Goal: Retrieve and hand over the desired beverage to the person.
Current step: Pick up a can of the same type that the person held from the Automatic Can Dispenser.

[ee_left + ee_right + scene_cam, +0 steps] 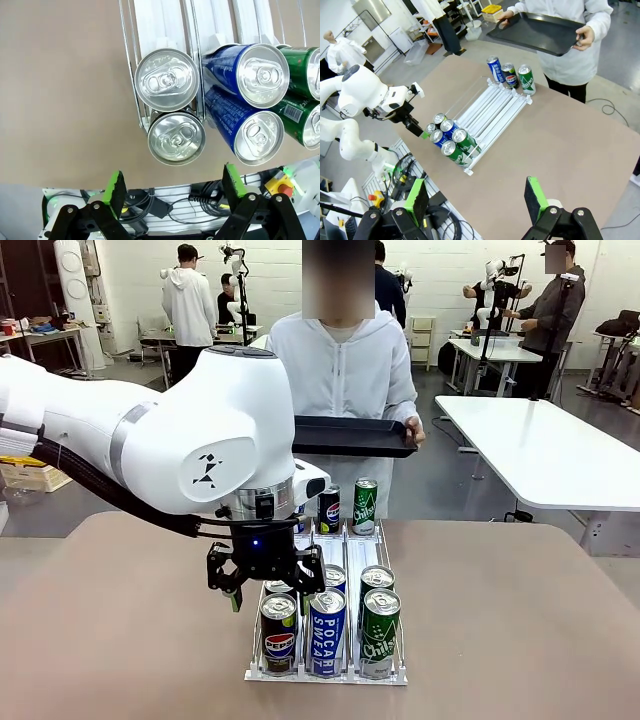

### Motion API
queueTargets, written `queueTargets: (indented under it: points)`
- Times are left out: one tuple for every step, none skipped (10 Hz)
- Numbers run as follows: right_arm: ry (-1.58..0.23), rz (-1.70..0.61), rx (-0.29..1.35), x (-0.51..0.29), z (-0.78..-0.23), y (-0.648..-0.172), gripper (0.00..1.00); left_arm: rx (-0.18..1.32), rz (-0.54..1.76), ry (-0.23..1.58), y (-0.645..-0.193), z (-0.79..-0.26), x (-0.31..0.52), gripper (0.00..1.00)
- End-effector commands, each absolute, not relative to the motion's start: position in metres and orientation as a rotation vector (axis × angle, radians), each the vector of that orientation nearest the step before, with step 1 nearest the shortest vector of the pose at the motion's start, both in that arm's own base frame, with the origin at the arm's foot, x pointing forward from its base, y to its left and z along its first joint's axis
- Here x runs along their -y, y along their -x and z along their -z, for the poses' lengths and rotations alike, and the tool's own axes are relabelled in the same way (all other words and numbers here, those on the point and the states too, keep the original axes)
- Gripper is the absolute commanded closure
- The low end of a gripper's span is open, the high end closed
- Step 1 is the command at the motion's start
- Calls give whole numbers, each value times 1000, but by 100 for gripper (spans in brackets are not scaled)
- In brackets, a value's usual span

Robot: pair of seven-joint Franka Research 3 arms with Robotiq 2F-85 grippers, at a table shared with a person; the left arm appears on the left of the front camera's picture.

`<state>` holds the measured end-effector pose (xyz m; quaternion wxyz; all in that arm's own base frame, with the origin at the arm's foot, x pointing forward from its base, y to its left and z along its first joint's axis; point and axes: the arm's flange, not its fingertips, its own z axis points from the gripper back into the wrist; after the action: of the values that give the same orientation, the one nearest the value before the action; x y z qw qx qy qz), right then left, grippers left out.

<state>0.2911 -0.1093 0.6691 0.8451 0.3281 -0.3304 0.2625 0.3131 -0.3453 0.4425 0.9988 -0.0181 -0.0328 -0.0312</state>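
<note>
In the front view you see the left arm point(190, 430) stretched over the rack point(300, 676), which sits by the middle of the near edge of the bench point(520, 620). The left jaws hang wide open and empty just above the front Pepsi can point(279, 636), which stands beside a blue can point(327, 632) and a green can point(380, 634). More cans stand at the rack's far end. The person point(345, 365) stands at the far edge, holding a black tray point(350, 436) in both hands. From the left wrist you look down on the can tops, with the green pads point(116, 186) spread wide and nothing between them. From the right wrist, the right jaws are wide open and empty, high above the bench.
</note>
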Motion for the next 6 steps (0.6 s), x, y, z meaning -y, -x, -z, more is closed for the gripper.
queueTargets:
  points:
    - [-721,-569,716,109,-670,-292,0,58,68,34,-311,-441,346,0]
    - [-721,-569,716,109,-670,-292,0,58,68,34,-311,-441,346,0]
    - [-721,-569,716,109,-670,-292,0,65,63,36,-313,-442,345,0]
    - [-721,-569,716,109,-670,-292,0,70,86,42,-318,-437,347,0]
    - [-721,-569,716,109,-670,-292,0,70,98,44,-321,-435,348,0]
    - [-721,-569,716,109,-670,-292,0,81,102,38,-323,-434,348,0]
